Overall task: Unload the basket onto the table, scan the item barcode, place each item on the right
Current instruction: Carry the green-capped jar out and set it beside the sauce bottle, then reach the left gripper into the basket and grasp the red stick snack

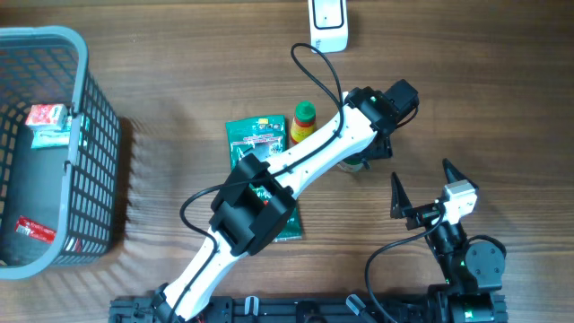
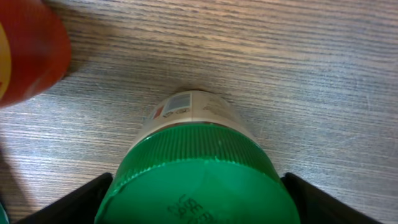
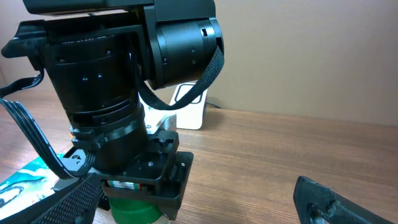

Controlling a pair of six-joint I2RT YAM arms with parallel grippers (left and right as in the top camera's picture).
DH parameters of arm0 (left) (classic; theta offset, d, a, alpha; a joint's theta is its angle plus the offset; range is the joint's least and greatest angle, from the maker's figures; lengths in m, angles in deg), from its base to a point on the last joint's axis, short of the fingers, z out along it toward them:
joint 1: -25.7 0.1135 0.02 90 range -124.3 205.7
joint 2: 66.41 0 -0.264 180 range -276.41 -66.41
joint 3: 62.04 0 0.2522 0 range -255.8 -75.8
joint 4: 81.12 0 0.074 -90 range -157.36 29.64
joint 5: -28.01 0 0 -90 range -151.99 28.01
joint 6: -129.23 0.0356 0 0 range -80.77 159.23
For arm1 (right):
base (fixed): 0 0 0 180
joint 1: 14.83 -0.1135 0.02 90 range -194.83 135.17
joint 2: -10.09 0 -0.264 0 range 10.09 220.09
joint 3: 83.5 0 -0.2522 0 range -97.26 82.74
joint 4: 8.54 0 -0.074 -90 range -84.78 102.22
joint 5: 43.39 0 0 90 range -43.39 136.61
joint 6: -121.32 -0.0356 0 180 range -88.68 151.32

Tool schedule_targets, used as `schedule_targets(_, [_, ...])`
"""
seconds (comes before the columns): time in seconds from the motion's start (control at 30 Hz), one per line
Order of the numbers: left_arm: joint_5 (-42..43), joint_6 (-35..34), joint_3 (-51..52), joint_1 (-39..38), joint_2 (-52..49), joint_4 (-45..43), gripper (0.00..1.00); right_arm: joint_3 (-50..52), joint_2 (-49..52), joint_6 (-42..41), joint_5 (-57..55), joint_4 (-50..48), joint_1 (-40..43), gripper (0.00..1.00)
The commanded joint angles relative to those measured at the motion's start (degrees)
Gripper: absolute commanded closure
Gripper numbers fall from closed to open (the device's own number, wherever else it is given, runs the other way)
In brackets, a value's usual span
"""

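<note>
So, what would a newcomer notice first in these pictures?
The white left arm stretches diagonally across the middle of the table, its jaws on either side of a green-lidded jar whose barcode label shows in the wrist view. A grey basket holding red packets stands at the far left.

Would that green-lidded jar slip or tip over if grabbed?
Probably grips well: the jar's green lid is ribbed round its edge. It stands upright and looks squat, so tipping seems unlikely; on its side it would likely roll.
</note>
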Motion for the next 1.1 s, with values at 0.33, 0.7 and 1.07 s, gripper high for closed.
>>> schedule_targets(0.33, [-3.26, 1.73, -0.7, 2.4, 21.9, -0.13, 0.08, 0.09, -0.5, 0.52, -0.55, -0.17, -0.26, 0.0])
schedule_targets(0.7, [-41.05, 4.66, -0.7, 6.38, 48.41, 9.79, 0.0, 0.09, -0.5, 0.5, -0.57, -0.17, -0.26, 0.0])
schedule_targets(1.07, [-29.94, -6.29, -0.63, 55.87, 57.72, 24.15, 0.0, 0.09, -0.5, 0.52, -0.57, -0.17, -0.26, 0.0])
